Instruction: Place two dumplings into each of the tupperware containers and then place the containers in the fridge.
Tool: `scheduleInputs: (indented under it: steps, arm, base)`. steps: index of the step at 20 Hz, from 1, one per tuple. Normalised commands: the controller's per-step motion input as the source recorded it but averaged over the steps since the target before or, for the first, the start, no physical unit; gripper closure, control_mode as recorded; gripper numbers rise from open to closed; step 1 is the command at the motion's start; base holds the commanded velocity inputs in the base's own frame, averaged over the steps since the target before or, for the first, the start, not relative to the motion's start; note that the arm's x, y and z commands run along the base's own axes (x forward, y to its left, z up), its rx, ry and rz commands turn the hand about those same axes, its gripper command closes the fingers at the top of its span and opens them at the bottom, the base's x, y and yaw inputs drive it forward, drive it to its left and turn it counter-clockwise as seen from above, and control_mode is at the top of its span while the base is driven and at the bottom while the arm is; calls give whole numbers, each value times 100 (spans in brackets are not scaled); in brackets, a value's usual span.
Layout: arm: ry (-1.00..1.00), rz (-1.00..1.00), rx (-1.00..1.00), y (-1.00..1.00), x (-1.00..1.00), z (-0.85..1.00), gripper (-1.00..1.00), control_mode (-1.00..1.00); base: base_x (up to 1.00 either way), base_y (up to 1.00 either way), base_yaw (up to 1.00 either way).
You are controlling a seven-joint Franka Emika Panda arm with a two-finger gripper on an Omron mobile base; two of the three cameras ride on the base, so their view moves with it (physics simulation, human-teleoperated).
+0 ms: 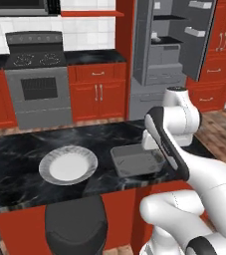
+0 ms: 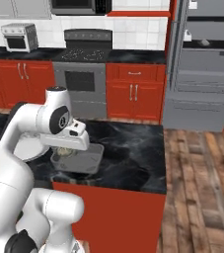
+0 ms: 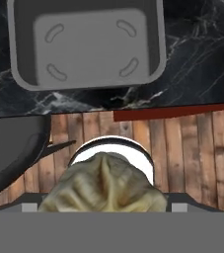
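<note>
Hovering pincer [image 3: 103,205], dumpling [image 3: 103,185] held, above container [image 3: 86,44]

The black marble-look counter [image 1: 15,169] has open surface to the left and behind the round pale grey-blue plate [image 1: 67,165]; the shallow rectangular grey tray [image 1: 137,160] sits near the counter's front edge, just right of the plate with a narrow gap between them; the tray's inside is bare in the hand view [image 3: 89,47], open from above; the pale crimped dumpling [image 3: 103,188] sits between the gripper's [image 3: 103,207] spread fingers, blocking the space there; a dark rounded stool [image 1: 76,226] stands below the counter front; the tall grey fridge [image 1: 171,42] stands open across wooden floor.
</note>
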Motion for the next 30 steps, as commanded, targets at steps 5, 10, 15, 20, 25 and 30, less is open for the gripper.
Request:
scheduleInputs:
  steps: [5, 10, 15, 20, 25, 30]
  arm:
    - [0, 0, 0, 0, 0, 0, 100, 100]
    - [7, 0, 0, 33, 62, -46, 100, -100]
    - [4, 0, 1, 32, 63, -64, 100, -100]
    - [3, 0, 0, 10, 50, -75, 100, -100]
    - [9, 0, 0, 23, 20, -59, 100, -100]
    - [4, 0, 0, 12, 19, -47, 100, -100]
  base:
    - [54, 13, 0]
    - [0, 0, 0]
    - [0, 0, 0]
    - [0, 0, 0]
    - [0, 0, 0]
    - [0, 0, 0]
